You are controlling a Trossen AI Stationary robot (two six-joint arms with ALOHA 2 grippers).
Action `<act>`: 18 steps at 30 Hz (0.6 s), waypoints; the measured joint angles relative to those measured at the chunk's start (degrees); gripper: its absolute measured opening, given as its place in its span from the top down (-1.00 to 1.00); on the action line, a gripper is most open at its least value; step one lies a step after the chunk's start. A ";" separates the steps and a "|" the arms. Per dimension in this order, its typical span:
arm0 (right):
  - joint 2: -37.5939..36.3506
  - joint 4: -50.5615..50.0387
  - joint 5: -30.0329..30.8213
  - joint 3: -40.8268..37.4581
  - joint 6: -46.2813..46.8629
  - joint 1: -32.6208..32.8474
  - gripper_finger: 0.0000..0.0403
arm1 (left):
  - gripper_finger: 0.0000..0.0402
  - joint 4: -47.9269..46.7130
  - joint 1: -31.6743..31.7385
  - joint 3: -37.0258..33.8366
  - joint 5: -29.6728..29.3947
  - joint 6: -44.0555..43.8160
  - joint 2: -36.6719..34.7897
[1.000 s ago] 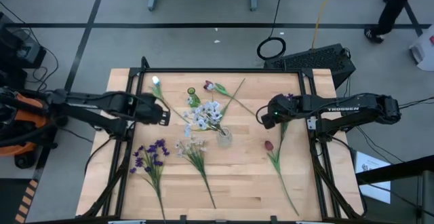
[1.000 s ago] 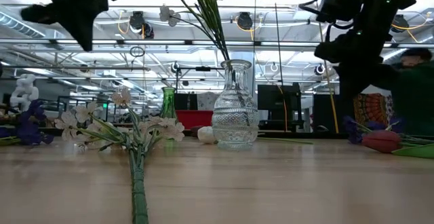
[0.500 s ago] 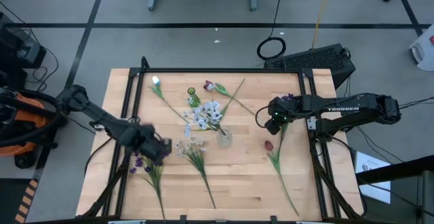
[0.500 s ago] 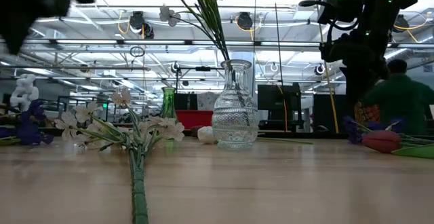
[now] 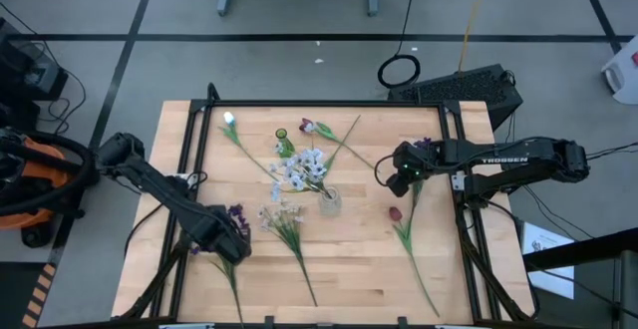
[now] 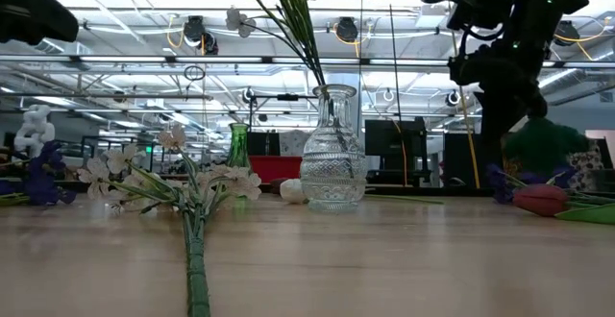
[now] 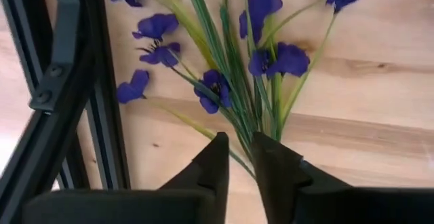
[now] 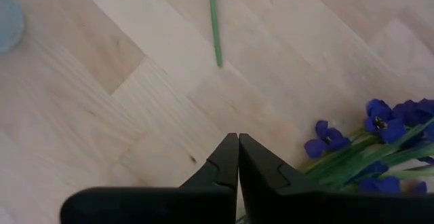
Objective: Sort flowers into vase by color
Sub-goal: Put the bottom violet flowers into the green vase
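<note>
My left gripper hovers open by a narrow gap above a purple flower, over its stems below the blossoms; this gripper is some way above the table. The flower lies flat near the table's left edge. My right gripper is shut and empty above bare wood, beside a second purple flower. A clear glass vase holds a pale white-lilac spray. A dark red tulip, another pale spray and a white tulip lie on the table.
A small green vase stands behind the glass vase, with a dark tulip bud lying beside it. Black frame rails run along the table's left and right sides. Bare wood lies toward the near edge.
My left gripper has swung from beside the white tulip's stem toward the table's near edge and now stands over the purple flower at the left. My right gripper has kept its place. The flowers have not moved.
</note>
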 joint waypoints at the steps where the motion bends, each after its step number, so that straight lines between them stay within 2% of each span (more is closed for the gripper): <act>1: 0.00 0.52 0.00 0.00 0.01 0.00 0.98 | 0.57 0.33 0.00 0.00 0.31 0.00 0.11; 9: 0.00 1.41 -1.32 0.00 1.51 0.00 0.98 | 0.20 4.26 -1.84 0.00 1.18 -4.44 0.86; 13: 0.00 1.37 -1.49 0.00 1.48 0.02 0.98 | 0.13 5.66 -3.25 0.00 1.41 -5.38 4.23; 18: -0.02 1.37 -1.47 0.00 1.19 0.02 0.98 | 0.13 11.99 -3.67 0.00 3.48 -5.90 9.64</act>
